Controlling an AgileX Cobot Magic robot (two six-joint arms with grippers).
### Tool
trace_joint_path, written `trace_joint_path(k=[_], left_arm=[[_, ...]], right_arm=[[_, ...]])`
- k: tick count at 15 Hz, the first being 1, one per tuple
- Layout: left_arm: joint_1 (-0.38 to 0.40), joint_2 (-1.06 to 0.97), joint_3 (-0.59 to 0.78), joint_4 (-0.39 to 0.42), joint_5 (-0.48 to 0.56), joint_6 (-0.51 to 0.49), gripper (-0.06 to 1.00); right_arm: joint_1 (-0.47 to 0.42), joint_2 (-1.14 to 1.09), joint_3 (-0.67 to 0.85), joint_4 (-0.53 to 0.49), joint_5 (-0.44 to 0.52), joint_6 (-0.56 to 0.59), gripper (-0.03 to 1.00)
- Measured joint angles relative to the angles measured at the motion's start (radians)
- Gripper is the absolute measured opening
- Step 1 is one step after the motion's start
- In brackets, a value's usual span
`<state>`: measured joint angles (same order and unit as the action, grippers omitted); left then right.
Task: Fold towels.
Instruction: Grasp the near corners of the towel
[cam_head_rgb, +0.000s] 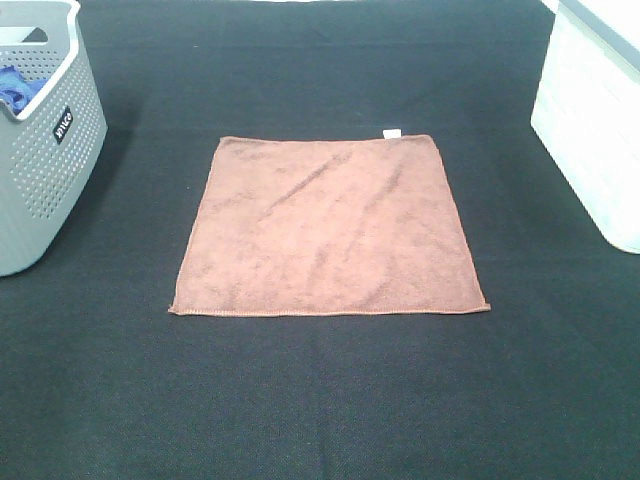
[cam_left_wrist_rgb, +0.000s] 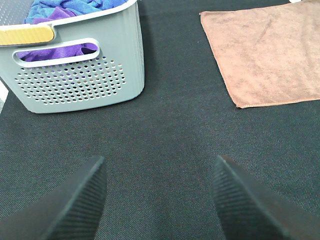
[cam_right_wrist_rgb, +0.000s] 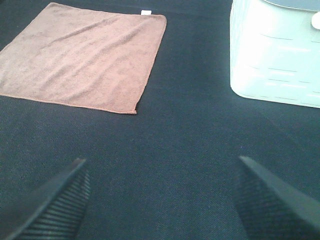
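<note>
A reddish-brown square towel (cam_head_rgb: 328, 228) lies flat and unfolded in the middle of the black table, with a small white tag (cam_head_rgb: 392, 133) on its far edge. It also shows in the left wrist view (cam_left_wrist_rgb: 265, 52) and the right wrist view (cam_right_wrist_rgb: 85, 57). My left gripper (cam_left_wrist_rgb: 157, 200) is open and empty, over bare table near the towel's front left corner. My right gripper (cam_right_wrist_rgb: 162, 200) is open and empty, over bare table off the towel's front right corner. Neither gripper shows in the high view.
A grey perforated basket (cam_head_rgb: 40, 160) stands at the left, holding blue and purple cloths (cam_left_wrist_rgb: 65, 10). A white bin (cam_head_rgb: 595, 120) stands at the right edge and shows in the right wrist view (cam_right_wrist_rgb: 275, 55). The table is covered with black fabric (cam_head_rgb: 320, 400).
</note>
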<state>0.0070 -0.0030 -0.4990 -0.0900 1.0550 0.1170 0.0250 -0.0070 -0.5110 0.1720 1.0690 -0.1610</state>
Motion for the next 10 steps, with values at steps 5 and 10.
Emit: trace_joint_path(k=[5, 10], left_arm=[[0.000, 0.000, 0.000, 0.000, 0.000, 0.000, 0.60], [0.000, 0.000, 0.000, 0.000, 0.000, 0.000, 0.60]], right_arm=[[0.000, 0.000, 0.000, 0.000, 0.000, 0.000, 0.74], [0.000, 0.000, 0.000, 0.000, 0.000, 0.000, 0.74]])
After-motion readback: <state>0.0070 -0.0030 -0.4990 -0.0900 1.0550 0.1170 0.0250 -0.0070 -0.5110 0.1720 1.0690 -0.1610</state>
